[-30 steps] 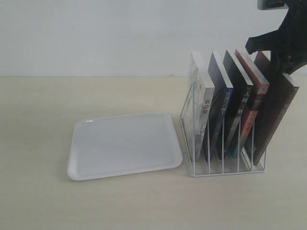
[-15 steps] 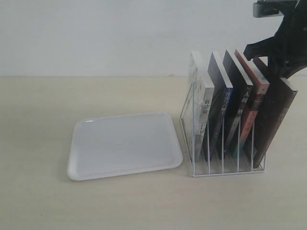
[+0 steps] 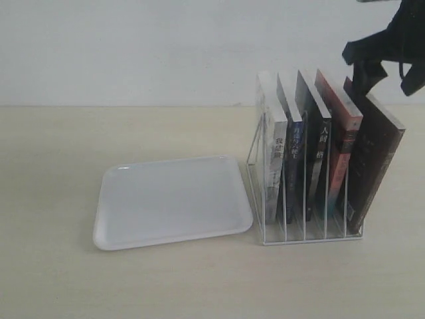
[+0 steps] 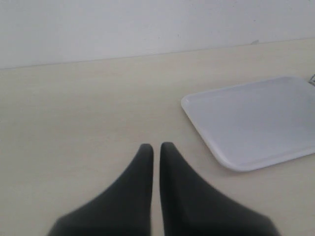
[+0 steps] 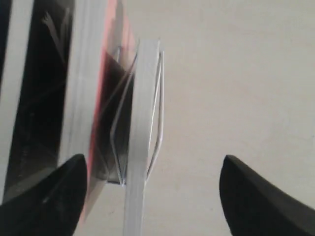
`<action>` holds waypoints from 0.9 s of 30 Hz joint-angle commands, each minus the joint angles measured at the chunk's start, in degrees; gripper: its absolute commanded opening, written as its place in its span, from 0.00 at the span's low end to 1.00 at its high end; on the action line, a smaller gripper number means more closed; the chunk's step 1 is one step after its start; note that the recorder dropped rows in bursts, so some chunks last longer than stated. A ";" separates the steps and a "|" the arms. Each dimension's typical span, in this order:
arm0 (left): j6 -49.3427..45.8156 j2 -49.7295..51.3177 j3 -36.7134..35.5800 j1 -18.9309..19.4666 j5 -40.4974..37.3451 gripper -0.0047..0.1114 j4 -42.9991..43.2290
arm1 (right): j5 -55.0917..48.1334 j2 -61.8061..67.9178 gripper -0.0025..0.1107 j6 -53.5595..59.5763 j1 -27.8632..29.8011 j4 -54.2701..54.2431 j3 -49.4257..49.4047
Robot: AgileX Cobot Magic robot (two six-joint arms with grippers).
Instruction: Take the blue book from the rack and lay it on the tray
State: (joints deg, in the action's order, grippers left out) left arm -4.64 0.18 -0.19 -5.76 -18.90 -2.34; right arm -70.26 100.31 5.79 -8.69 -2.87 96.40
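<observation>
The blue book [image 3: 294,154], blue-spined, stands second from the left in the white wire rack [image 3: 260,174], among several upright books. The white tray [image 3: 172,199] lies flat to the rack's left and also shows in the left wrist view as the tray [image 4: 256,120]. My right gripper [image 3: 366,72] hovers over the rack's right end, above the dark brown book [image 3: 375,159]. In the right wrist view the right gripper [image 5: 152,196] is open, its jaws wide on either side of a white page edge [image 5: 139,147]; the blue book cannot be made out there. My left gripper [image 4: 156,147] is shut over bare table.
A red-spined book [image 3: 340,149] and a black-spined book [image 3: 317,156] stand between the blue book and the brown one. A white-spined book [image 3: 273,156] fills the leftmost slot. A pale wall runs behind the table [image 3: 66,279].
My right gripper has opened wide and lifted slightly off the brown book. The books and rack have shifted a little to the left and stand more upright.
</observation>
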 commanded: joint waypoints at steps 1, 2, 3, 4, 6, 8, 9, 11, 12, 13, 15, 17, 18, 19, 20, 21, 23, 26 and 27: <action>0.39 -0.18 0.19 -0.02 0.88 0.08 0.05 | 0.30 -4.09 0.52 0.08 0.15 -1.06 3.53; 0.39 -0.18 0.19 -0.02 0.88 0.08 0.05 | 0.30 -4.60 0.49 0.08 0.15 -1.62 3.80; 0.39 -0.18 0.19 -0.02 0.88 0.08 0.05 | 0.30 -5.23 0.46 0.08 0.15 -2.62 3.94; 0.39 -0.18 0.19 -0.02 0.88 0.08 0.05 | 0.30 -5.57 0.43 0.08 0.15 -3.97 3.97; 0.39 -0.18 0.19 -0.02 0.88 0.08 0.05 | 0.30 -5.90 0.41 0.08 0.15 -6.40 3.97; 0.39 -0.18 0.19 -0.02 0.88 0.08 0.05 | 0.30 -5.90 0.42 0.08 0.15 -7.53 3.97; 0.39 -0.18 0.19 -0.02 0.88 0.08 0.05 | 0.30 -5.90 0.42 0.08 0.15 -8.02 3.97; 0.39 -0.18 0.19 -0.02 0.88 0.08 0.05 | 0.30 -5.78 0.42 0.08 0.03 -9.22 3.97; 0.39 -0.18 0.19 -0.02 0.88 0.08 0.05 | 0.30 -5.78 0.42 0.25 0.03 -10.30 3.97; 0.39 -0.18 0.19 -0.02 0.88 0.08 0.05 | 0.30 -5.78 0.42 0.25 -0.23 -11.57 3.97; 0.39 -0.18 0.19 -0.02 0.88 0.08 0.05 | 0.30 -5.78 0.42 -0.45 -1.39 -11.80 3.97; 0.39 -0.18 0.19 -0.02 0.88 0.08 0.05 | 0.30 -5.78 0.42 -0.96 -3.41 -11.80 3.97; 0.39 -0.18 0.19 -0.02 0.88 0.08 0.05 | 0.30 -5.78 0.42 -0.86 -4.71 -11.58 3.97; 0.39 -0.18 0.19 -0.02 0.88 0.08 0.05 | 0.30 -5.78 0.42 -0.86 -6.06 -11.29 3.97; 0.39 -0.18 0.19 -0.02 0.88 0.08 0.05 | 0.30 -5.78 0.42 -0.86 -7.07 -10.75 3.97; 0.39 -0.18 0.19 -0.02 0.88 0.08 0.05 | 0.30 -5.78 0.42 -1.61 -8.26 -9.42 3.97; 0.39 -0.18 0.19 -0.02 0.88 0.08 0.05 | 0.30 -5.78 0.42 -4.15 -10.31 -6.08 3.97; 0.39 -0.18 0.19 -0.02 0.88 0.08 0.05 | 0.30 -5.23 0.42 -5.42 -11.34 -3.98 3.97; 0.39 -0.18 0.19 -0.02 0.88 0.08 0.05 | 0.30 -4.91 0.42 -5.79 -11.34 -3.98 3.97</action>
State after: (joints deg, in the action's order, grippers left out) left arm -4.64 0.18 -0.19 -5.76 -18.90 -2.34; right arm -70.16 94.78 1.40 -19.59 -8.96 100.00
